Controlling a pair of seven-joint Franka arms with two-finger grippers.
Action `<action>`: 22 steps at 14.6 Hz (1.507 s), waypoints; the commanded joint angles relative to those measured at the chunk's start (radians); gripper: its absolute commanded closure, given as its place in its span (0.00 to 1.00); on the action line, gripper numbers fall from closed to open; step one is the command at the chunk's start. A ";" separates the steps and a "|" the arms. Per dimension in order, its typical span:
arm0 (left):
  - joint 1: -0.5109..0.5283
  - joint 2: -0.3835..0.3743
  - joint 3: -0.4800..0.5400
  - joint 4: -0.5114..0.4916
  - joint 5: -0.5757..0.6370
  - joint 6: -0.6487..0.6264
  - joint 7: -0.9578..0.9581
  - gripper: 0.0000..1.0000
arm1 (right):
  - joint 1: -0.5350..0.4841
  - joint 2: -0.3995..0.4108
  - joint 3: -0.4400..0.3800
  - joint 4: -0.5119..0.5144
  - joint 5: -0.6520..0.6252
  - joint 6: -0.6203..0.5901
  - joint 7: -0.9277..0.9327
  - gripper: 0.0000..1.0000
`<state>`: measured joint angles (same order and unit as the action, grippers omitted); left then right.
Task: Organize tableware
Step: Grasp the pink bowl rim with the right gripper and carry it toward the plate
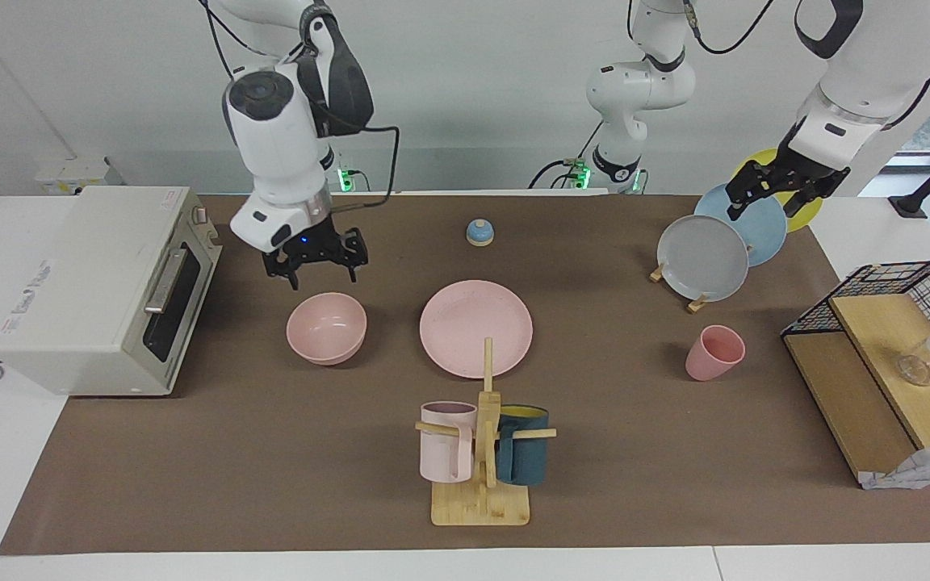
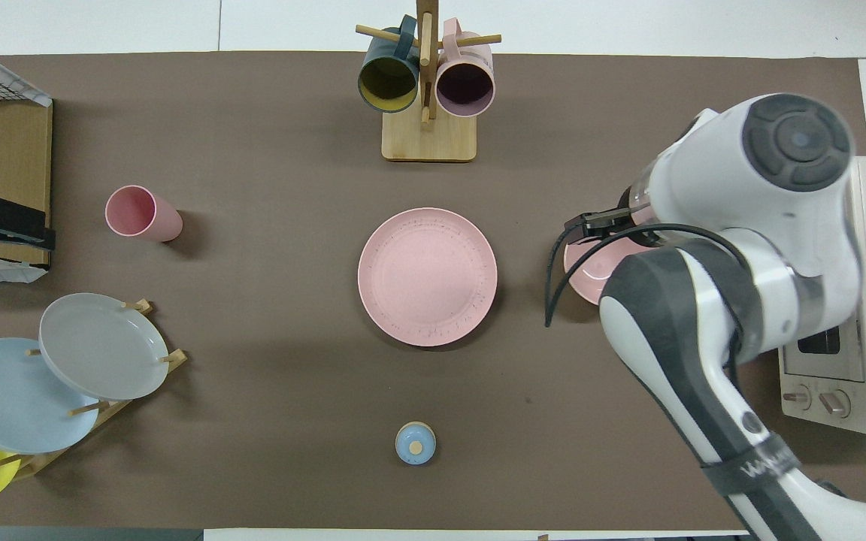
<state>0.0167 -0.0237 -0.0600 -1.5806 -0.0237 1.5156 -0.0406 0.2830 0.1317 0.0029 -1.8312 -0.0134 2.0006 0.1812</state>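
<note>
Hovering left of frame centre, right claw (image 1: pixel 316 262) released above bowl (image 1: pixel 326 328); we fear a rim strike tipping it. Left claw (image 1: pixel 780 187) waits released.

A pale wall (image 1: pixel 473 97) stands above the brown-covered white table (image 1: pixel 271 500).

White arms (image 1: pixel 279 153) with dark grey joints; black cables; black tools (image 1: pixel 316 260).

Bright, even light from above; soft shadows under the dishes; both views sharp, edges perhaps slightly bent.
</note>
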 commanded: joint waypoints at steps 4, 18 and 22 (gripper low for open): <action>0.014 -0.030 -0.011 -0.033 0.002 0.006 0.004 0.00 | 0.042 0.081 -0.003 -0.132 0.015 0.204 0.147 0.00; 0.014 -0.033 -0.009 -0.036 0.002 0.006 0.001 0.00 | 0.071 0.157 -0.003 -0.050 -0.011 0.109 0.141 1.00; 0.012 -0.033 -0.009 -0.041 0.002 0.034 0.002 0.00 | 0.151 0.238 -0.003 0.219 -0.019 -0.107 0.164 1.00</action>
<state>0.0179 -0.0239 -0.0627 -1.5806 -0.0237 1.5176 -0.0406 0.3899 0.2871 0.0014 -1.8054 -0.0240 2.0234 0.3206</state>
